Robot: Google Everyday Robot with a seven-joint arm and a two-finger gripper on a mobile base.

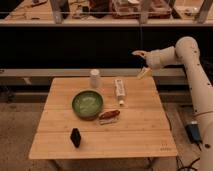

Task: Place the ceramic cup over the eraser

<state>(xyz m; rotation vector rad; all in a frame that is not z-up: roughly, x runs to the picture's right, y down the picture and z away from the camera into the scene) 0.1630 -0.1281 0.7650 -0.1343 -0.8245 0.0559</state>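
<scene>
Approach stage, before any grasp. The green bowl [87,103] near the middle of the table [135,137] serves as the landmark.

The gripper [142,63] hangs in the air well to the right of the bowl and beyond it, near the table's far right corner. Its two fingers stand apart, with nothing between them.

The ceramic cup [95,78] stands just behind the bowl, close to the table's far edge and untouched. The eraser [75,137] stands in front of the bowl and slightly to its left, near the front edge, well apart from the cup.

The step in hand, as you may judge it, is the reach toward the cup. Next you need to bring the gripper left, toward the spot just behind the bowl, and down around the cup. It should pass the white bottle [120,88], which lies to the right of the bowl. A reddish-brown item [109,115] rests just at the bowl's front right.

Containers: the bowl shows nothing distinct inside. You cannot tell from this view whether the cup holds anything, or which end faces up.
</scene>
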